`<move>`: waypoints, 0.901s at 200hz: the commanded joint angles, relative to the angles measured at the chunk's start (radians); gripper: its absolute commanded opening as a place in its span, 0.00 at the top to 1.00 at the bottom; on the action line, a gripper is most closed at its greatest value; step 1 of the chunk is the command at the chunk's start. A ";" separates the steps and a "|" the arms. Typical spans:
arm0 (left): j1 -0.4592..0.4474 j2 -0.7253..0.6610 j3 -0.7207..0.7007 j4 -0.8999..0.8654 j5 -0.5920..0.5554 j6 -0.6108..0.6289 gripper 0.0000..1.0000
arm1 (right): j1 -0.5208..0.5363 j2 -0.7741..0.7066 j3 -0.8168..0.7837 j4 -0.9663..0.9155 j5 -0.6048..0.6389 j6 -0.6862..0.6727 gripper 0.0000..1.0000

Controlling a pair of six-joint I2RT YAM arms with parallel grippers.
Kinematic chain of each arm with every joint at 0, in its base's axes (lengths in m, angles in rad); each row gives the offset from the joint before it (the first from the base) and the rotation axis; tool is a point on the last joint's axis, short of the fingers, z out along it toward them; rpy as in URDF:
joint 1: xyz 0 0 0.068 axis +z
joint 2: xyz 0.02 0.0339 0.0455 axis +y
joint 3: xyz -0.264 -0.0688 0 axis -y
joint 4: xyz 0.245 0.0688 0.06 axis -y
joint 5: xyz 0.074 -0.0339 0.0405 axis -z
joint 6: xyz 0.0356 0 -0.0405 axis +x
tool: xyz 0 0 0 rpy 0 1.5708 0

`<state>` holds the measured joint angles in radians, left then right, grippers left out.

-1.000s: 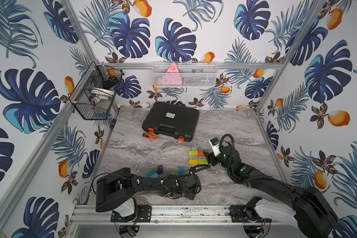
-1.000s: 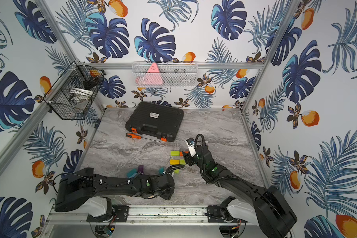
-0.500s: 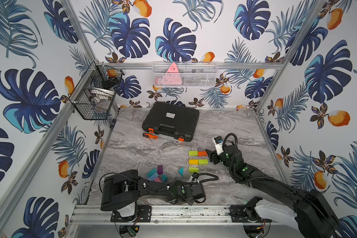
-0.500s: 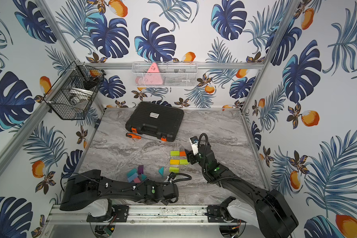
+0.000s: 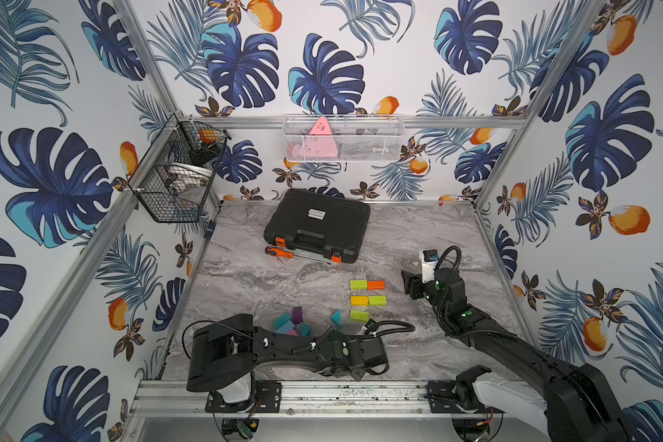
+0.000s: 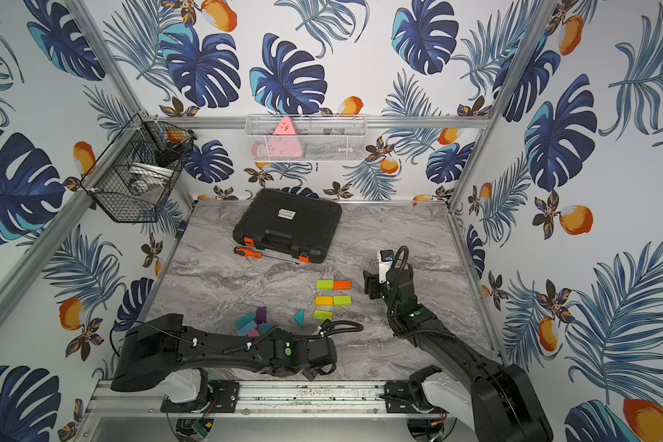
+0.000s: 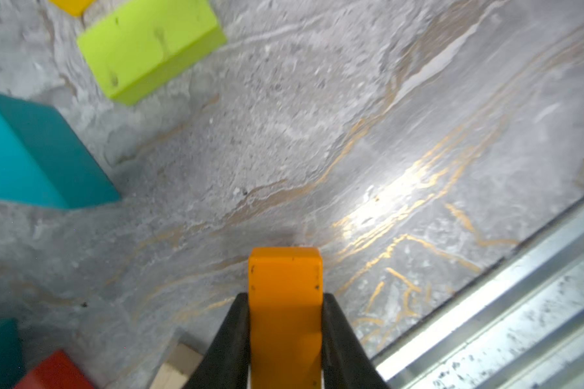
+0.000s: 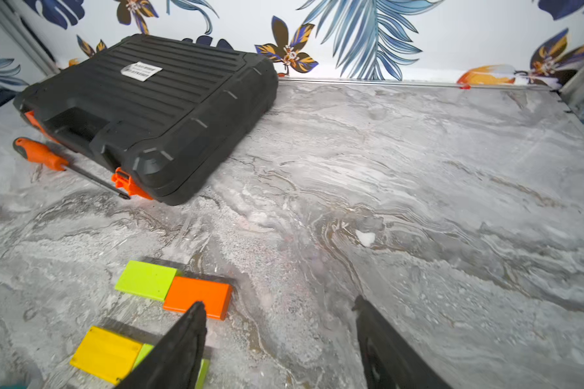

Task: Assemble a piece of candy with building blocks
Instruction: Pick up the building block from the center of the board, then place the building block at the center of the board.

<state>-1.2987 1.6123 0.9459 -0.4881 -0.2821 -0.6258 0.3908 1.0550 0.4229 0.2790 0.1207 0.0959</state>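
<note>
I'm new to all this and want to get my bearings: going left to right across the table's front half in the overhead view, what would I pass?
Jumbled pile of teal, purple and pink blocks → lone teal wedge → laid-out rows of green, orange and yellow blocks → right gripper. The left arm spans several, so omitted.

We see our left gripper (image 7: 285,303) clamping an orange block (image 7: 285,279) above the marble tabletop (image 7: 317,134), with a lime block (image 7: 149,47) and teal block (image 7: 38,158) lying beyond.
</note>
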 commanded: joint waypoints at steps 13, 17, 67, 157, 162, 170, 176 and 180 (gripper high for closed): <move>0.094 0.010 0.088 -0.016 0.087 0.223 0.88 | -0.035 -0.036 -0.019 0.062 0.077 0.086 0.28; 0.105 0.017 0.106 -0.020 0.100 0.243 0.88 | -0.042 -0.039 -0.021 0.059 0.094 0.096 0.27; 0.236 0.150 0.310 -0.027 0.238 0.534 0.88 | -0.168 -0.046 -0.078 0.101 0.123 0.271 0.24; 0.303 0.383 0.674 -0.230 0.253 0.830 0.87 | -0.178 -0.109 -0.113 0.100 0.139 0.268 0.23; 0.310 0.381 0.669 -0.222 0.257 0.835 0.87 | -0.178 -0.115 -0.114 0.101 0.140 0.269 0.23; 0.320 0.387 0.666 -0.212 0.275 0.850 0.87 | -0.177 -0.118 -0.118 0.102 0.142 0.269 0.23; 0.327 0.392 0.662 -0.204 0.292 0.862 0.87 | -0.178 -0.118 -0.118 0.103 0.142 0.269 0.23; 0.329 0.399 0.658 -0.195 0.309 0.871 0.87 | -0.178 -0.116 -0.116 0.102 0.142 0.269 0.23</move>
<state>-0.9909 1.9938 1.6081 -0.6716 -0.0296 0.1558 0.2142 0.9443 0.3084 0.3420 0.2455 0.3550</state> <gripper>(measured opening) 0.328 0.773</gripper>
